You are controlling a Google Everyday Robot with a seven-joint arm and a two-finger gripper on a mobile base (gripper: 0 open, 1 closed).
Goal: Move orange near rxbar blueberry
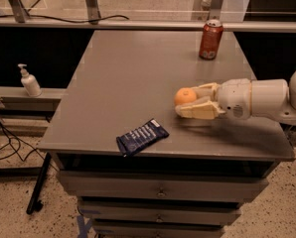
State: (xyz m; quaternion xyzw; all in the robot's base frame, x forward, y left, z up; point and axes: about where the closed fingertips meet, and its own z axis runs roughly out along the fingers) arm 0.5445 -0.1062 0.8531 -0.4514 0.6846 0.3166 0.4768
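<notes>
1. Holding the orange (184, 95) between its two fingers, my gripper (188, 103) hangs low over the right side of the table (118, 78).
2. I cannot tell if the orange touches the table.
3. The bar (142, 136) lies by the front edge, left of the orange, near it but apart.
4. A red can (210, 38) stands at the back, well apart from both.

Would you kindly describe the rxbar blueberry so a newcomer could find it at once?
Start at the grey table above the drawers; near its front edge, left of centre, lies the rxbar blueberry. It is the only flat, dark blue wrapper there, unlike the round orange held in the gripper to its right and the upright red can at the back.
</notes>
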